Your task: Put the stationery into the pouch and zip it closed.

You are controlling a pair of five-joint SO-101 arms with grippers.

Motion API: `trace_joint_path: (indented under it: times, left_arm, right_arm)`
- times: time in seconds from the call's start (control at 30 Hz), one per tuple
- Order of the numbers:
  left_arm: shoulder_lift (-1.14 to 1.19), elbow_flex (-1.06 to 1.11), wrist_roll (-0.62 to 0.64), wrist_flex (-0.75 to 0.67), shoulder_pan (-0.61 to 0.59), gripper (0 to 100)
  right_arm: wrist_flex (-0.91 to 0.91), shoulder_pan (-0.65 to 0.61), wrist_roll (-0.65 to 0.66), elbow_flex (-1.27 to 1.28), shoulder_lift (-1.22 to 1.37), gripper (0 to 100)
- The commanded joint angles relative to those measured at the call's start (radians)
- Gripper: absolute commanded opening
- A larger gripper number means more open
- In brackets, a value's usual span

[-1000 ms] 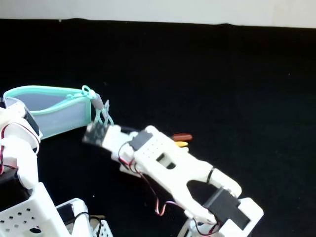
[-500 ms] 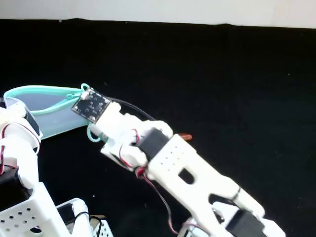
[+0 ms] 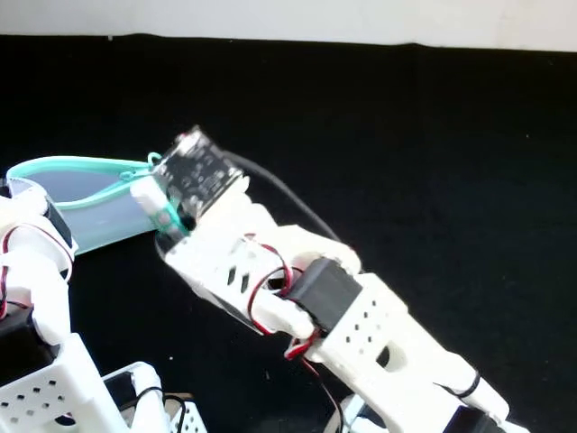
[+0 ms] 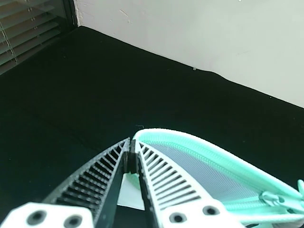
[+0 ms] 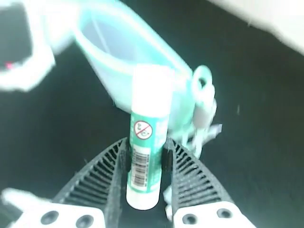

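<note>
The mint-green pouch [image 3: 86, 194] lies open at the table's left, its mouth gaping upward. My left gripper [image 4: 132, 151] is shut on the pouch's [image 4: 209, 166] rim at the end away from the zipper pull [image 4: 280, 197]. My right gripper [image 5: 146, 145] is shut on a white and green glue stick [image 5: 148, 128], held just short of the pouch's [image 5: 114, 52] mouth beside the zipper pull [image 5: 204, 92]. From above, the glue stick [image 3: 151, 200] hangs at the pouch's zipper end, under the right arm's wrist [image 3: 200, 173].
Black table [image 3: 406, 135] runs back to a white wall [image 3: 288, 18]. The right arm [image 3: 315, 298] stretches across the middle of the table. The left arm's white body [image 3: 36, 298] stands at the near left. Window blinds [image 4: 28, 28] are beyond the table's far corner.
My right arm has swung up and toward the pouch with the glue stick, and now covers the red and yellow items that showed on the table behind it. The left arm kept still.
</note>
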Motion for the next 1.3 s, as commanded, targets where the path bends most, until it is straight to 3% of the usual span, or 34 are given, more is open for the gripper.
trace_joint_path:
  times: [0.0,0.77,1.27]
  left_arm:
    - [0.016,0.024,0.011,0.031,0.001,1]
    - [0.016,0.024,0.011,0.031,0.002,1]
    - [0.016,0.024,0.011,0.031,0.002,1]
  right_arm:
    - [-0.074,-0.008,-0.057,-0.096,-0.028,0.6]
    - [-0.085,-0.051,-0.124,-0.731,0.483,0.6]
    - [-0.085,-0.022,-0.126,-0.806,0.728,0.6]
